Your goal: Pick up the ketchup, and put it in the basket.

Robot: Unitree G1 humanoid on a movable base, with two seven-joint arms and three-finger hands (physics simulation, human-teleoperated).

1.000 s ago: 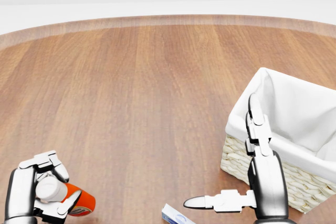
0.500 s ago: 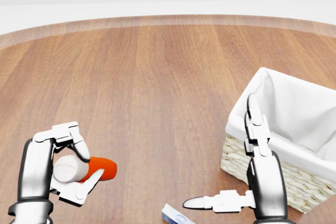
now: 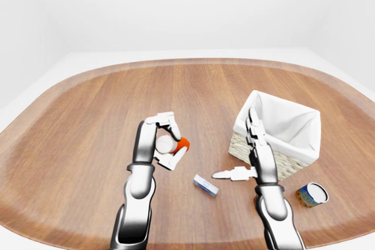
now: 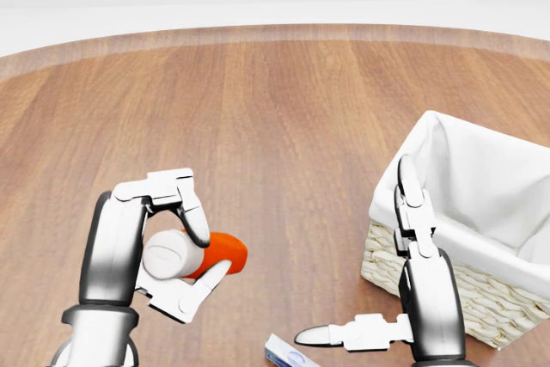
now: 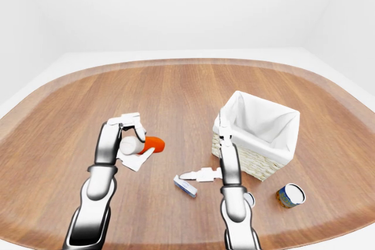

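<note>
In the left-eye view we see the left hand [image 3: 165, 143] raised over the brown wooden oval table [image 3: 88, 115], its three fingers wrapped round the red ketchup bottle with a white cap [image 3: 173, 144], which lies sideways in the grip, white cap toward us and red body pointing right. To the right sits the woven wicker basket with a white cloth lining [image 3: 280, 134], well apart from the bottle, and the right hand [image 3: 249, 153] stands just at its left wall, fingers spread wide, thumb out to the left, gripping nothing. Between the two arms a small white and blue box [image 3: 205, 185] lies flat on the wood, and at lower right a small round can with a blue and yellow label [image 3: 311, 194] lies tipped on its side. Over to the head view, closer in: we catch the bottle's white cap [image 4: 168, 255] filling the left palm, one finger [image 4: 191, 212] curled over the top and the thumb beneath, the red end poking out to the right. The right hand's upper fingers overlap the basket's near corner; whether they touch it we cannot tell. In the right-eye view, same scene, and the basket's inside shows only white cloth.
</note>
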